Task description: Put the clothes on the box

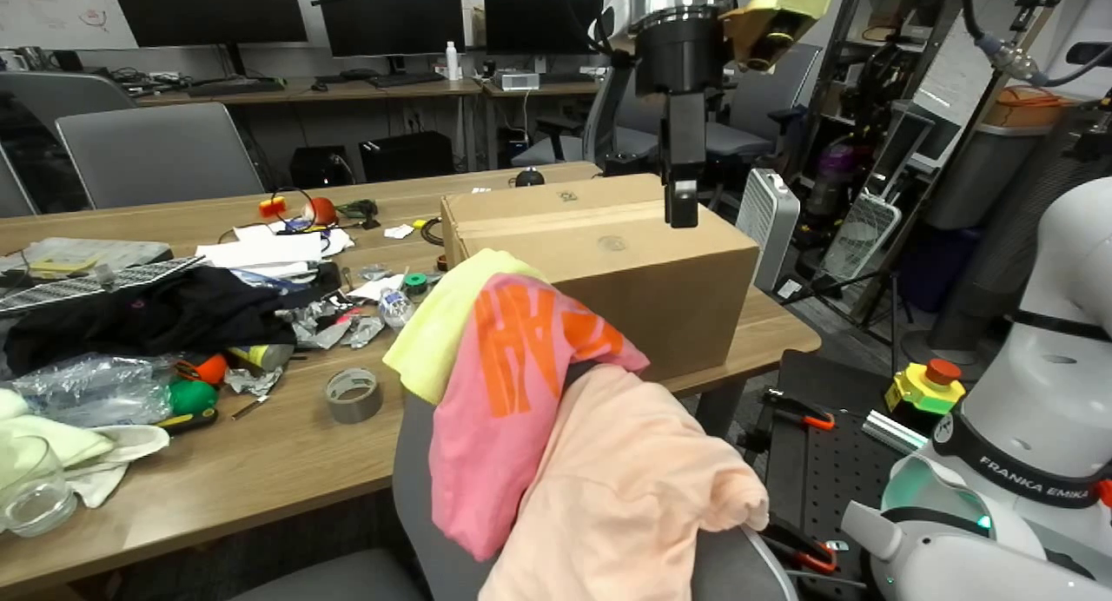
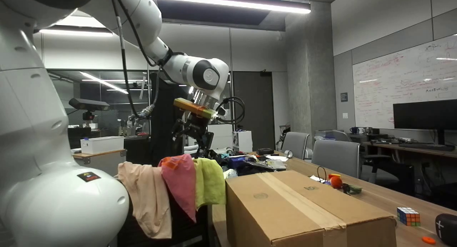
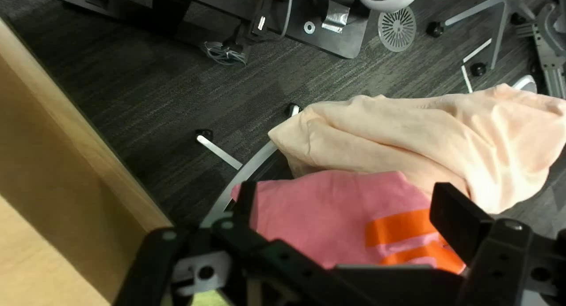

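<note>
Three clothes (image 1: pixel 512 427) hung over the chair (image 1: pixel 730 575) at lower centre, none yet on the box (image 1: pixel 599 236); gripper (image 3: pixel 344 206) empty, jaws spread.

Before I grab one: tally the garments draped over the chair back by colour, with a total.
Peach garment: 1
Pink garment with orange print: 1
Yellow-green garment: 1
Total: 3

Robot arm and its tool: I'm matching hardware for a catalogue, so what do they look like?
The arm is mainly white, smooth and rounded, with mostly black cables outside and a black band marked FRANKA EMIKA low down. The tool is black, blocky and two-fingered; a yellowish housing is mounted close by.
</note>
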Available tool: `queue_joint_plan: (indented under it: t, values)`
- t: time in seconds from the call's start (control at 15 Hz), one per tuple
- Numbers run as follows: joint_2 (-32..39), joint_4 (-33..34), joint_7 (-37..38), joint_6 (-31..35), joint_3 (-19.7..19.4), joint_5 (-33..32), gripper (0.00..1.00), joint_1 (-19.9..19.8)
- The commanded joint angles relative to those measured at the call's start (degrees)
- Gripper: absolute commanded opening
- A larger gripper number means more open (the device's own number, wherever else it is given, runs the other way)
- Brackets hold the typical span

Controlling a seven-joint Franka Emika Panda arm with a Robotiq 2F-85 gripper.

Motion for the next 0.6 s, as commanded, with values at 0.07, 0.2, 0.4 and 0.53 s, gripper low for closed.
queue_joint_plan:
  t: [0.07,0.2,0.4,0.53]
  values:
    - [-3.0,-4.4,5.3,6.8,4.3,0.5,1.0,1.9]
    - [-3.6,-5.8,7.0,9.2,6.2,0.0,1.0,3.1]
    - [-4.6,-7.2,9.6,10.4,8.5,-0.1,1.0,4.8]
    - [-5.1,-7.1,11.7,9.2,9.6,0.0,1.0,5.7]
